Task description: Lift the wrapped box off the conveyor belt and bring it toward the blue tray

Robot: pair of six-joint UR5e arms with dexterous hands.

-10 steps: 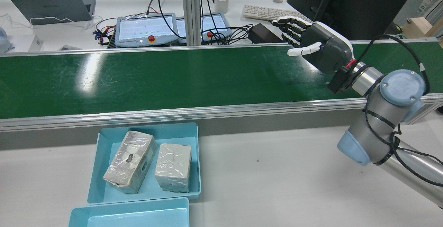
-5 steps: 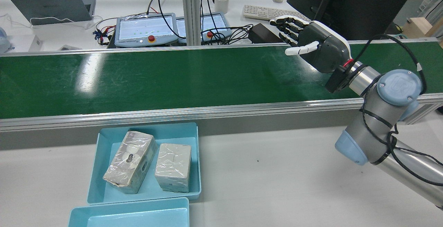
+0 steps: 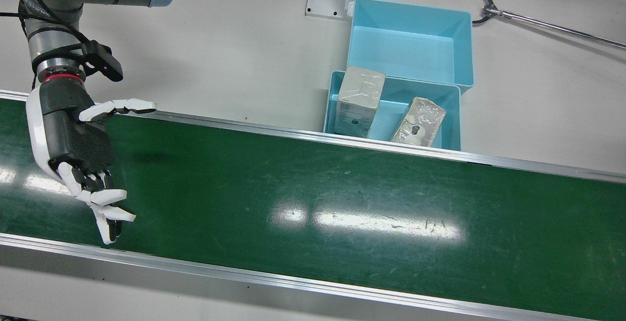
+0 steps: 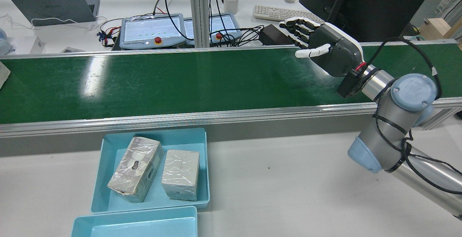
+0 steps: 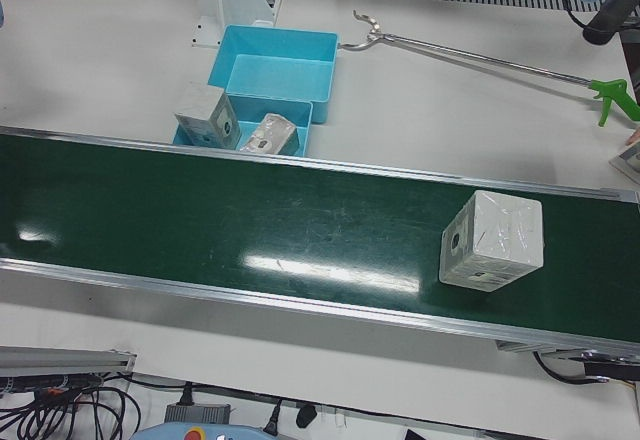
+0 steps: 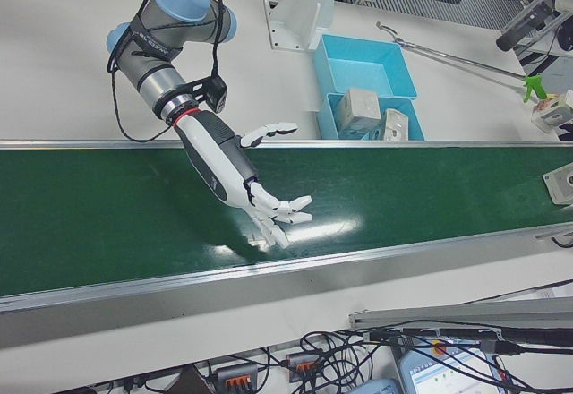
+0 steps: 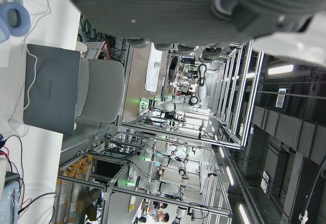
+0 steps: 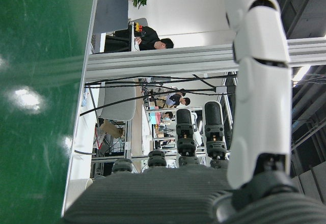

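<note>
One plastic-wrapped grey cardboard box [image 5: 491, 240] rides the green conveyor belt [image 5: 250, 230] at three o'clock, well apart from my empty, splayed right hand [image 3: 73, 140]. I'm waiting; next, close around it. Left hand's state: cannot tell.

- The white bench [image 4: 281, 179] carries a green conveyor belt [image 3: 313, 198] that runs across it from side to side.
- One wrapped box [image 5: 492, 240] stands on the belt — toward its end in the left-front view.
- Two blue trays sit touching beside the belt: the near tray [image 3: 452, 115], holding two wrapped boxes, and an empty tray [image 3: 411, 42] behind.
- A long grabber tool [image 5: 480, 57] lies on the bench — near the trays.
</note>
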